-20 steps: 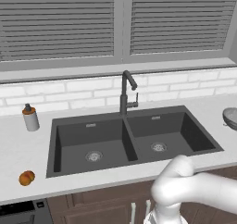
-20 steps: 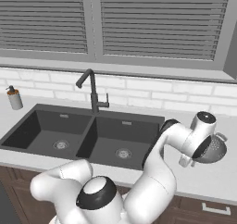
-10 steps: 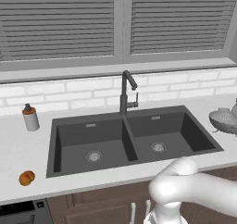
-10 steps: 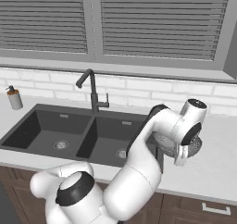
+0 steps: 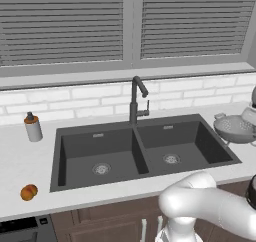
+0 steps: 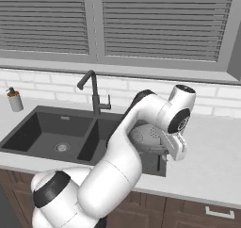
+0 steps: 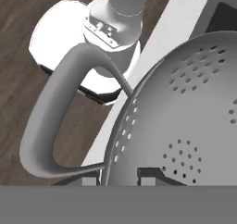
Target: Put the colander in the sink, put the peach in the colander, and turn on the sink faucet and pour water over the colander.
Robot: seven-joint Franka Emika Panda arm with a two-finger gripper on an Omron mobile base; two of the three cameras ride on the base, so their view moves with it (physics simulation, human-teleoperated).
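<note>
The arm (image 6: pixel 141 128) is glossy white, with rounded tubular links. Its joints are dark rings. A black disc caps the wrist joint.

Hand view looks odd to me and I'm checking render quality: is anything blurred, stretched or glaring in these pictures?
Hand view: the colander sits so near that its loop handle looms large and stretched; edges a little soft, the white robot base glares. Left base view: flat, even light, the colander cut by the frame's right edge, the peach soft. Right base view: the arm hides part of the colander; the sink shows no highlights.
</note>
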